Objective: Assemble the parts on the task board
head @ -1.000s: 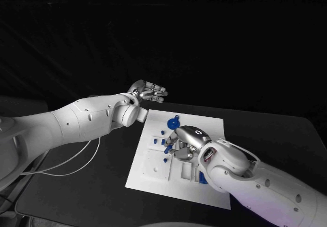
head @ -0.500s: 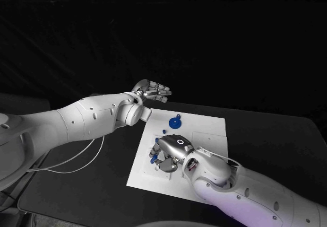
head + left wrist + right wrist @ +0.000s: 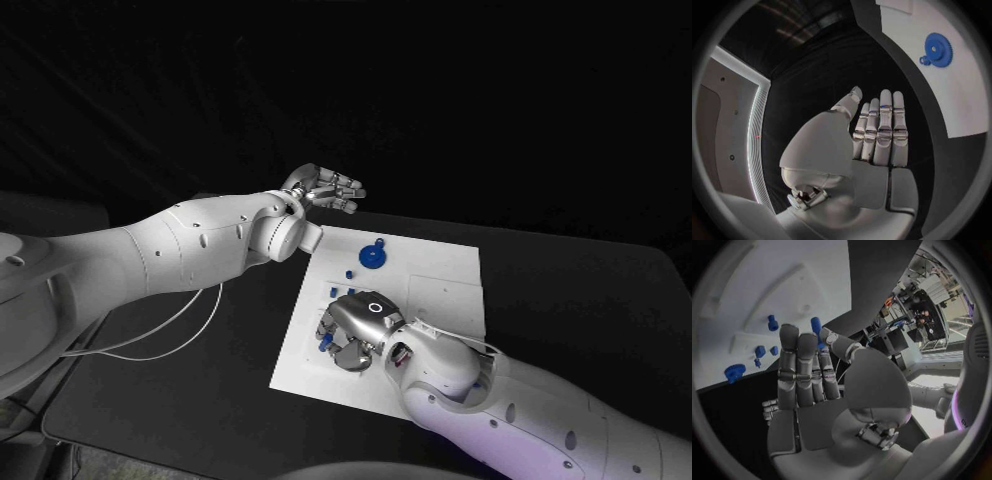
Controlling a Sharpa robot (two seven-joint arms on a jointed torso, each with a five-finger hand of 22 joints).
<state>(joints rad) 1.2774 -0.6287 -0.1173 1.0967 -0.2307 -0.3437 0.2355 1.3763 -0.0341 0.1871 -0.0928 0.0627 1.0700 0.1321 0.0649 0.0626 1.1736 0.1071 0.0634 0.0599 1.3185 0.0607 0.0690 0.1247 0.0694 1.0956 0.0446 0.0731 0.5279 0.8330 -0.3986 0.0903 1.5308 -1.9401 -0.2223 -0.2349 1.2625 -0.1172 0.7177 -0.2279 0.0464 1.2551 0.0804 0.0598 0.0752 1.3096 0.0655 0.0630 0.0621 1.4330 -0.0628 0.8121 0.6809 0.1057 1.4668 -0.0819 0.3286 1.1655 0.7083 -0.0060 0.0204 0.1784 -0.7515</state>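
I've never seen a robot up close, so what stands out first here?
A white task board lies mid-table, bright against the black. The right hand hovers over its near part among small blue parts, while the left hand, fingers straight, is raised beyond the board's far corner near a blue gear.

— Left hand [image 3: 873, 145]?
— Empty, fingers [image 3: 884, 117] straight and close together, above the black table [image 3: 817, 75].
— Beyond the fingertips?
— White board [image 3: 942, 90], one edge curving past, well apart from the hand.
— On the board?
— Blue gear [image 3: 939, 49], lying flat near the edge, a small blue knob touching its rim.
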